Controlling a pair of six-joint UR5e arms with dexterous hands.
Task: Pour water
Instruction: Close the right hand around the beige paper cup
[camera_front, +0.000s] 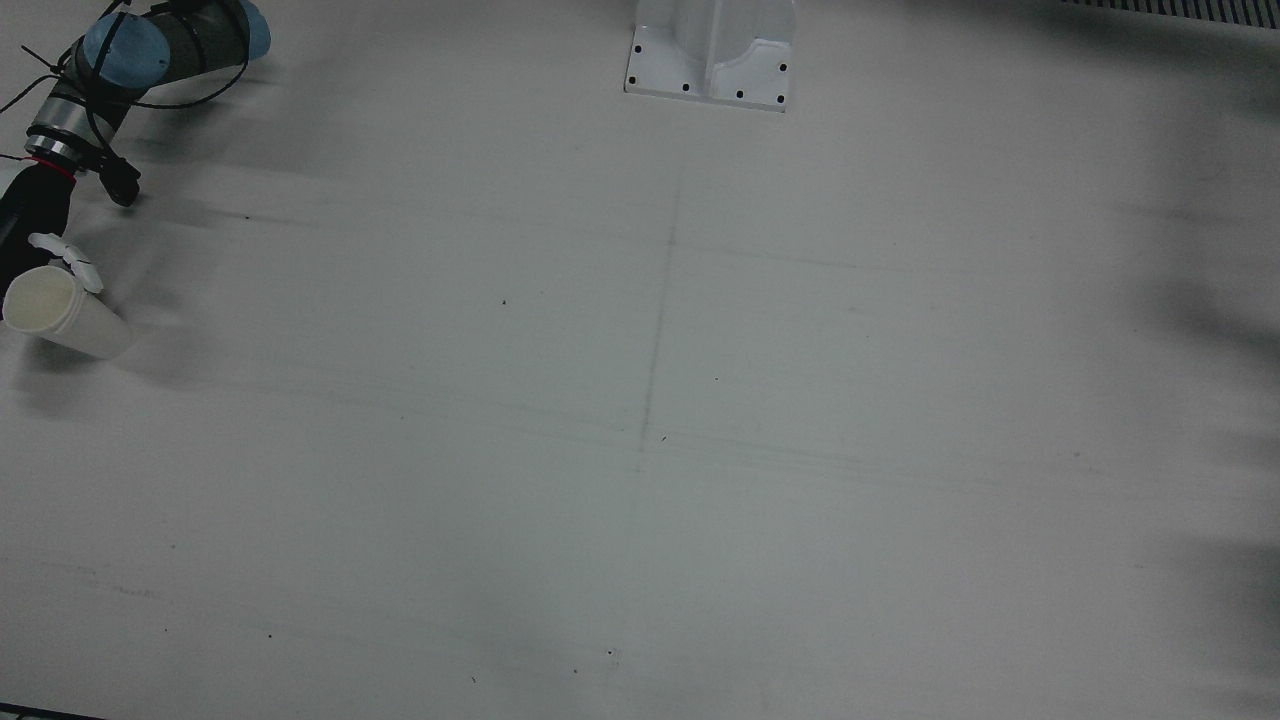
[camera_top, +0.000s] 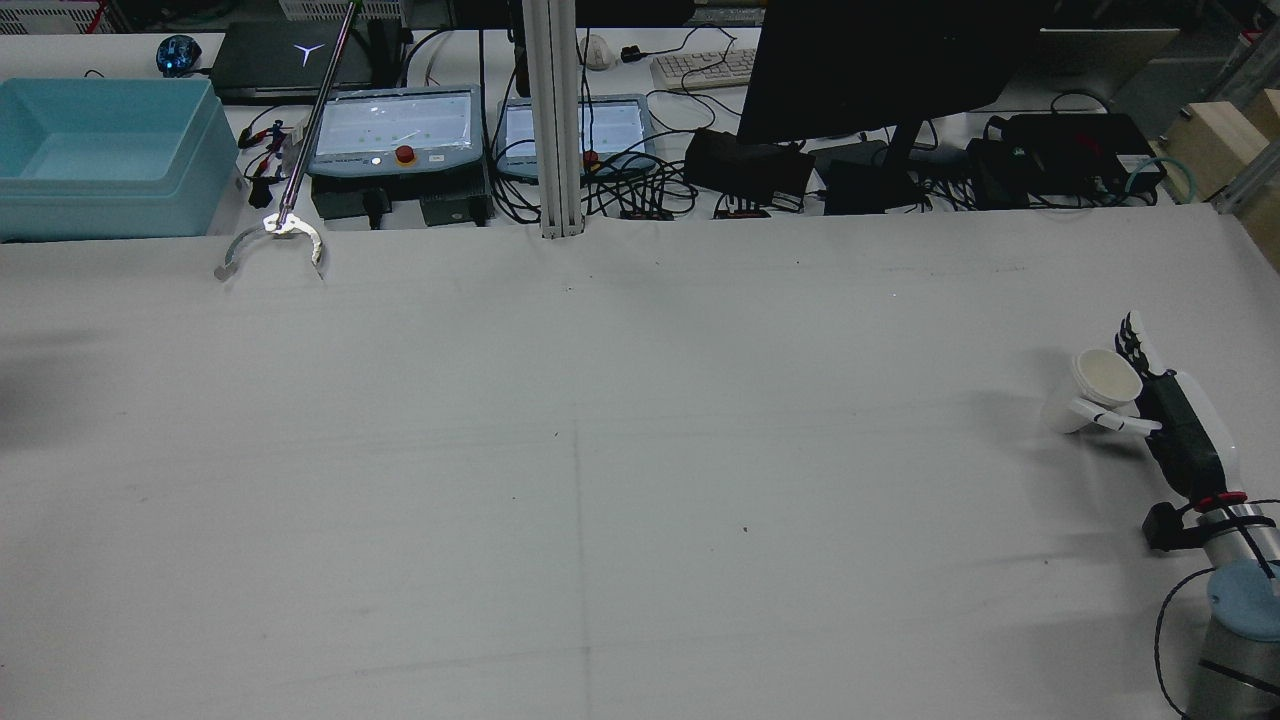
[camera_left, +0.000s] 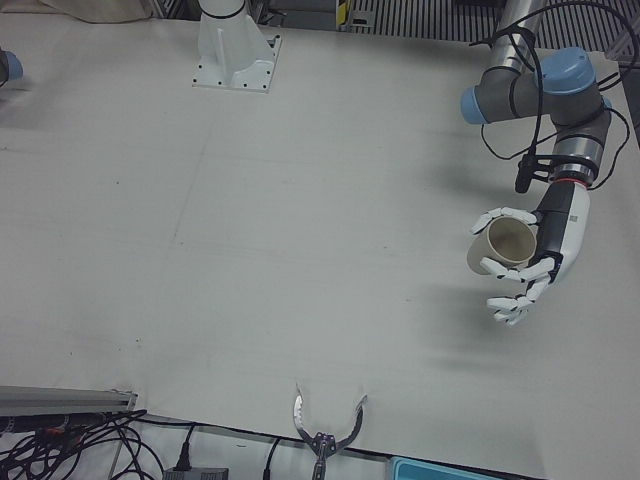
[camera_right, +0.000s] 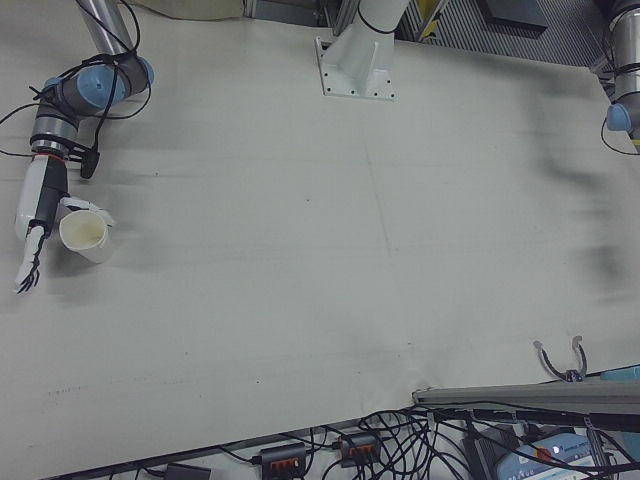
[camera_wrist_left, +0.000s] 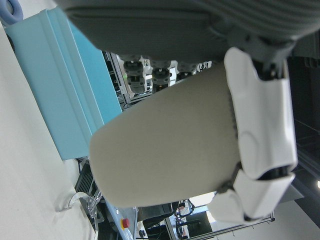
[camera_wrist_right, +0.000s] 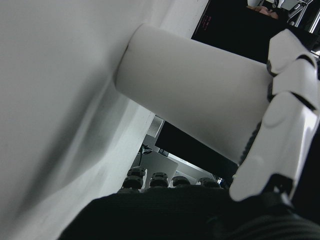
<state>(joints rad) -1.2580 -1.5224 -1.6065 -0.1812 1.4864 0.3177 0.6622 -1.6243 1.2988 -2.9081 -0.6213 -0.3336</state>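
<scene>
Front view: the right robot hand (camera_front: 35, 225) is at the left edge of the picture, its fingers open beside a white cup (camera_front: 65, 315) that is upright with its mouth showing. I can make out no water in it. The white pedestal mount (camera_front: 710, 60) stands well apart.

Rear view: the same hand and cup sit at the desk's right end. The left arm is out of frame. A grabber tool (camera_top: 270, 240) lies at the far edge, with a blue bin (camera_top: 100, 150) and a monitor (camera_top: 850, 70) behind. None of them is in the way.

Left-front view: the left robot hand (camera_left: 535, 255) grips a beige cup (camera_left: 503, 245), tilted, inside apparently dry.

Right-front view: nothing lies on the desk between the two arms.

Left hand view: fingers (camera_wrist_left: 260, 115) are clamped on the beige cup.

Right hand view: the white cup's base is at or very near the desk; contact is unclear.

Judged from this, only the beige cup is grasped, and the cups are well apart. Grasping the white cup, bringing them together and pouring are left.
</scene>
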